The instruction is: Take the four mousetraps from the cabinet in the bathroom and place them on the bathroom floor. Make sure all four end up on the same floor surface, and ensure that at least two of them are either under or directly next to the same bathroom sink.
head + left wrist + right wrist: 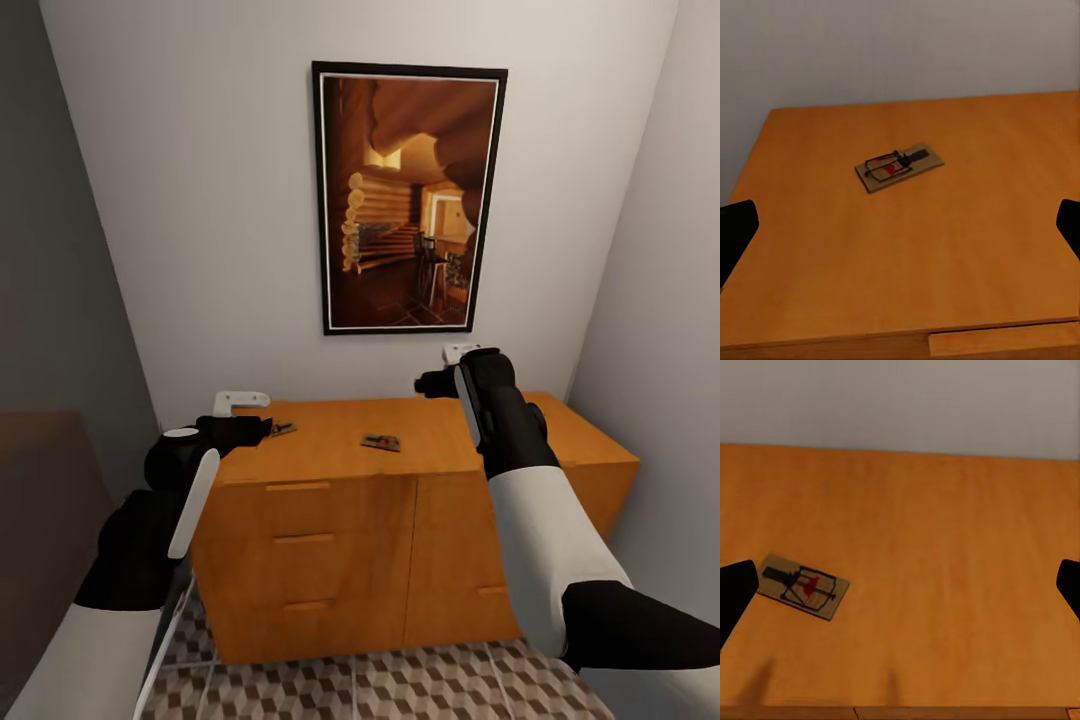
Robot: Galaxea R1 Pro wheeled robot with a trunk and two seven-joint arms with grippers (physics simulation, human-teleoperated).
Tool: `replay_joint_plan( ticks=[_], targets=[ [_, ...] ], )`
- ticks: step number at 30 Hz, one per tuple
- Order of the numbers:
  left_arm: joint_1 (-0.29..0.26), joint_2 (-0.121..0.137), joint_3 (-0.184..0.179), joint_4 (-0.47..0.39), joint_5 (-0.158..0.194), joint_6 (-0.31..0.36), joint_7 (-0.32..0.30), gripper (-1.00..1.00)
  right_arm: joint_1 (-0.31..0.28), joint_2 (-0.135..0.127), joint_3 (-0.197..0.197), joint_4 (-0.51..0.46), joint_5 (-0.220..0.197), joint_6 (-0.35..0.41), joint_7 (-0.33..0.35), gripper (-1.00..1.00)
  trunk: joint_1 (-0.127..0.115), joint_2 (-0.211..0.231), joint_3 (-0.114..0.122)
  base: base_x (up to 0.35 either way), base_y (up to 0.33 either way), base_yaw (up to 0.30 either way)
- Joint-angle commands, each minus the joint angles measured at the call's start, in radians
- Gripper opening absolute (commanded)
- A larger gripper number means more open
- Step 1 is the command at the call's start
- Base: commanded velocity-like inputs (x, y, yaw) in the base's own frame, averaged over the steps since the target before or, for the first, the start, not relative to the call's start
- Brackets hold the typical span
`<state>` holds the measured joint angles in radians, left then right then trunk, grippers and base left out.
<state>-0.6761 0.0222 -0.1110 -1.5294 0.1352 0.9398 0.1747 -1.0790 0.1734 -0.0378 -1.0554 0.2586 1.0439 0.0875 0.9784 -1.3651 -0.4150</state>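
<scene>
Mousetraps, small flat brown wooden boards with dark metal parts: 2 are visible, both lying flat on the top of the low orange-brown wooden cabinet. One mousetrap sits near the cabinet top's left end, just ahead of the left tool; in the left wrist view its long axis runs diagonally across the top. The second mousetrap lies near the middle, long axis roughly parallel to the front edge, also seen in the right wrist view.

Neither visible trap rests on the cube-patterned brown-and-beige tiled bathroom floor; judged from this, placement of these 2 is not yet done.

Left tool stands released, tips spread wide, gripping nothing. Right tool hovers above the top, likewise spread and empty.
</scene>
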Motion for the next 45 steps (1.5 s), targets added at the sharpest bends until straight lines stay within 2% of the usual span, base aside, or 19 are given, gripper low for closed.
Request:
replay_joint_plan(
  ticks=[1, 15, 18, 21, 22, 26, 28, 31, 37, 45],
  targets=[
    [-0.001, 0.001, -0.002, -0.001, 0.010, 0.004, 0.010, 1.00, -0.001, 0.001, -0.002, -0.001, 0.011, 0.003, 0.010, 1.00, 0.001, -0.001, -0.001, 0.289, 0.000, 0.000],
    [-0.002, 0.001, 0.000, 0.000, 0.010, 0.003, 0.010, 1.00, -0.002, 0.001, 0.001, 0.001, 0.011, 0.003, 0.011, 1.00, 0.001, -0.001, -0.001, 0.267, 0.000, 0.000],
    [-0.001, 0.001, 0.000, 0.000, 0.009, 0.003, 0.010, 1.00, -0.002, 0.001, 0.014, 0.003, 0.010, 0.003, 0.012, 1.00, 0.001, -0.001, -0.001, 0.063, 0.000, 0.000],
    [-0.001, 0.001, 0.000, 0.001, 0.009, 0.003, 0.010, 1.00, -0.002, 0.001, 0.055, 0.011, 0.006, 0.003, 0.014, 1.00, 0.001, -0.001, -0.001, 0.032, 0.000, 0.000],
    [-0.001, 0.001, 0.000, 0.002, 0.009, 0.003, 0.010, 1.00, -0.002, 0.001, 0.093, 0.024, 0.004, 0.003, 0.017, 1.00, 0.001, -0.001, -0.001, 0.016, 0.000, 0.000],
    [-0.001, 0.001, 0.000, 0.003, 0.010, 0.004, 0.010, 1.00, -0.002, 0.001, 0.165, 0.065, 0.002, 0.003, 0.047, 1.00, 0.001, -0.001, -0.001, 0.010, 0.000, 0.000],
    [-0.001, 0.001, 0.001, 0.004, 0.010, 0.004, 0.010, 1.00, -0.002, 0.001, 0.194, 0.085, 0.002, 0.003, 0.077, 1.00, 0.001, -0.001, -0.001, 0.005, 0.000, 0.000],
    [-0.001, 0.001, 0.001, 0.005, 0.011, 0.005, 0.009, 1.00, -0.002, 0.001, 0.242, 0.115, 0.002, 0.003, 0.186, 1.00, 0.001, -0.001, -0.001, 0.002, 0.000, 0.000],
    [-0.001, 0.001, 0.001, 0.006, 0.012, 0.009, 0.009, 1.00, -0.002, 0.001, 0.291, 0.128, 0.003, 0.003, 0.302, 1.00, 0.001, -0.001, -0.001, 0.000, 0.000, 0.000],
    [-0.001, 0.001, 0.002, 0.006, 0.012, 0.013, 0.009, 1.00, -0.002, 0.001, 0.332, 0.134, 0.002, 0.003, 0.339, 1.00, 0.001, -0.001, -0.001, 0.000, 0.000, 0.000]
  ],
)
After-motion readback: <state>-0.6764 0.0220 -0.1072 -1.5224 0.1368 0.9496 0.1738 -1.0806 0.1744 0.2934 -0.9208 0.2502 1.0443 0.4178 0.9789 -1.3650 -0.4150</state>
